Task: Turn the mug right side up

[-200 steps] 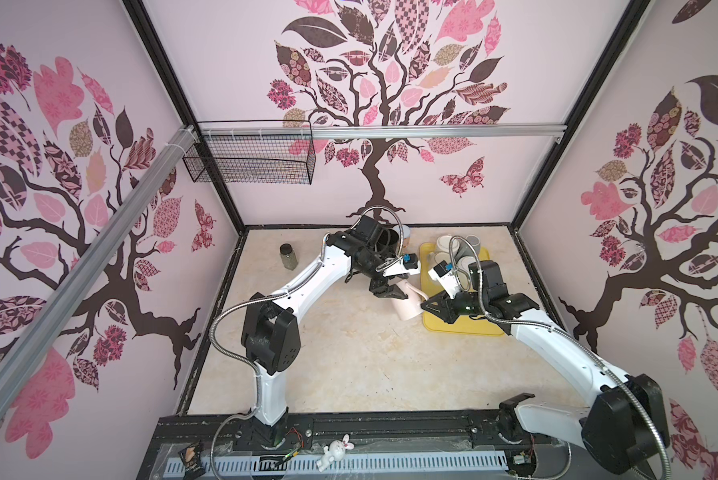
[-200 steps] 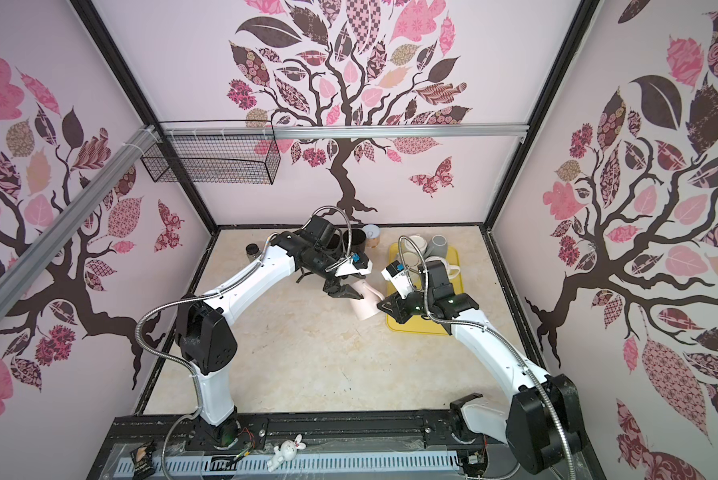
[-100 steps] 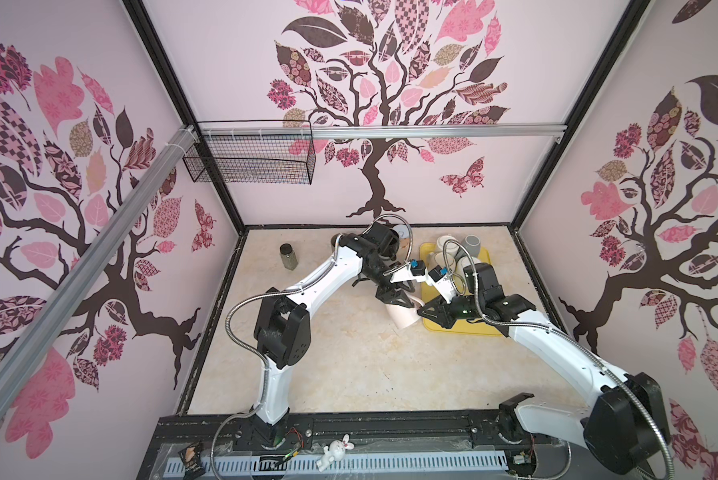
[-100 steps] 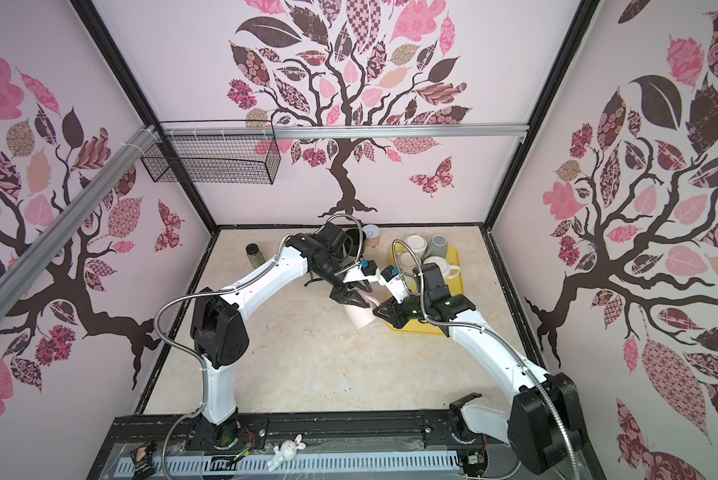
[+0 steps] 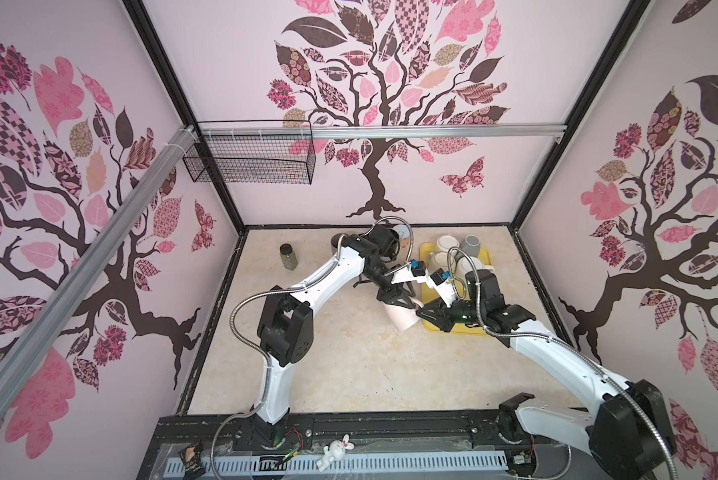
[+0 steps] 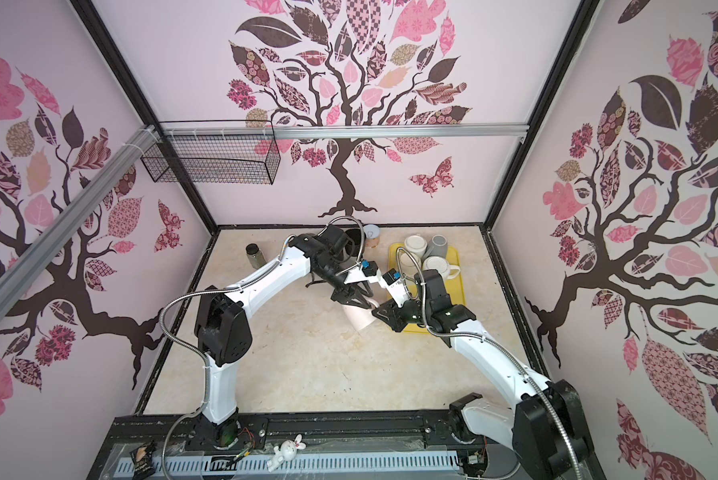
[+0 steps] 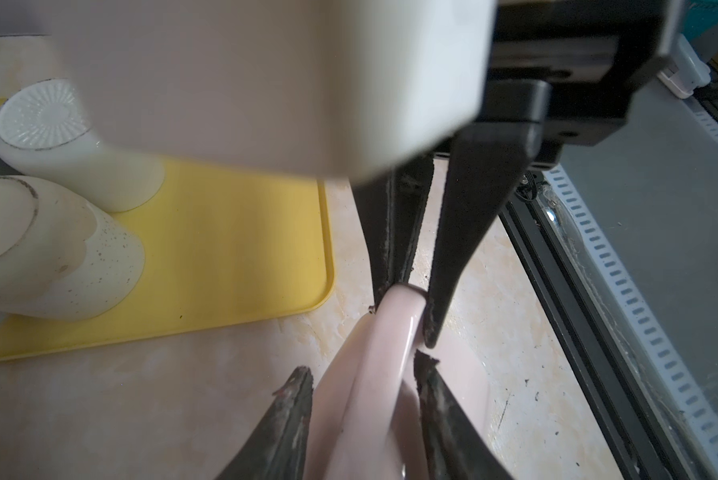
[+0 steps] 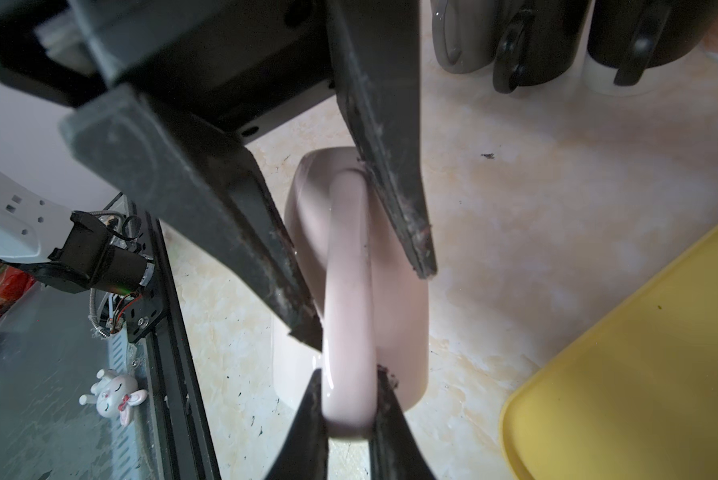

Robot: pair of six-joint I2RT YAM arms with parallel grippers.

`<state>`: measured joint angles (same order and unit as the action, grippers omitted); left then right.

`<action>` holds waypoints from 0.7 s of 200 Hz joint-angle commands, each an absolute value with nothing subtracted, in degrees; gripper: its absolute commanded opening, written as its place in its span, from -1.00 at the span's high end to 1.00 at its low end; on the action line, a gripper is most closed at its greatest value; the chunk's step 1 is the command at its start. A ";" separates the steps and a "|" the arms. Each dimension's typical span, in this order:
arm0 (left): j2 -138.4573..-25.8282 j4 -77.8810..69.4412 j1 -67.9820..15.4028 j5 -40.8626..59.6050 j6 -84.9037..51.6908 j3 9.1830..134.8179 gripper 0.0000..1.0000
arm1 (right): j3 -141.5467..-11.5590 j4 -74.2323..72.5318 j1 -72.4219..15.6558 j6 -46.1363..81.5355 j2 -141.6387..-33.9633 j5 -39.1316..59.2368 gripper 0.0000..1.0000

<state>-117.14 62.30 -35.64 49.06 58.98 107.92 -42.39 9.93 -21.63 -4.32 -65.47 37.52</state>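
Mug (image 5: 401, 319) lies sideways just beside the tray (image 8: 639, 374). The right gripper (image 8: 347, 392) pinches its handle, and the left gripper (image 7: 361, 365) straddles it, spread.

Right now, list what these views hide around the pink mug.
Pink mug, mouth: left wrist view, cut by frame edge; right wrist view, behind right end effector.
Left end effector, touch on mug: both top views, too small.
Yellow tray, far part: left wrist view, blurred pale block covers it.
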 commanded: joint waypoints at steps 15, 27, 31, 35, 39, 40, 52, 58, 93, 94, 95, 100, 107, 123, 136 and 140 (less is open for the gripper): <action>-119.32 65.56 -36.11 49.70 57.48 108.63 -0.10 | -42.99 -2.38 -21.71 -6.95 -59.58 38.33 1.00; -119.34 65.71 -36.04 50.05 57.33 108.39 -0.12 | -42.63 -3.30 -21.70 -7.28 -59.09 38.30 1.00; -119.26 65.74 -35.97 50.29 57.37 108.44 -0.12 | -42.63 -3.54 -21.71 -7.29 -59.02 38.32 1.00; -119.18 65.79 -35.99 50.55 57.31 108.37 -0.11 | -42.55 -3.68 -21.72 -7.29 -58.98 38.40 1.00; -119.16 65.91 -35.87 50.89 57.23 108.36 -0.09 | -42.62 -3.90 -21.69 -7.25 -58.99 38.48 1.00; -119.17 65.87 -35.87 50.98 57.27 108.36 -0.08 | -42.58 -3.93 -21.70 -7.27 -58.98 38.53 1.00; -119.12 65.99 -35.68 51.97 57.17 108.45 0.03 | -42.33 -5.06 -21.69 -7.11 -58.90 39.14 1.00; -119.15 66.08 -35.60 52.31 57.12 108.37 0.10 | -42.08 -5.91 -21.71 -6.80 -58.80 39.37 1.00; -118.79 66.66 -35.53 52.96 57.26 108.15 0.63 | -42.37 -8.02 -21.71 -5.39 -58.91 40.04 1.00; -118.81 66.69 -35.52 52.98 57.28 108.08 0.66 | -42.45 -8.01 -21.71 -5.42 -58.94 39.97 1.00; -118.82 66.65 -35.51 53.03 57.29 108.09 0.69 | -42.54 -8.00 -21.71 -5.35 -58.96 39.94 1.00; -118.67 66.71 -35.53 53.01 57.23 108.01 0.83 | -42.69 -8.04 -21.71 -5.19 -59.00 39.45 1.00; -118.49 66.48 -35.54 53.08 57.24 107.93 1.00 | -42.72 -8.17 -21.70 -4.91 -58.97 38.71 1.00; -117.48 64.73 -35.51 53.06 56.12 106.89 1.00 | -42.60 -8.83 -21.71 -4.11 -59.06 36.81 1.00; -115.59 61.10 -35.55 53.09 54.69 104.39 1.00 | -42.28 -9.42 -21.71 -2.46 -58.94 34.94 1.00; -114.91 59.05 -35.53 53.00 53.66 103.21 1.00 | -42.19 -9.56 -21.71 -1.99 -58.86 34.35 1.00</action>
<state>-117.54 62.50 -35.24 54.48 58.08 107.50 -39.86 2.85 -21.54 -3.66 -62.28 36.03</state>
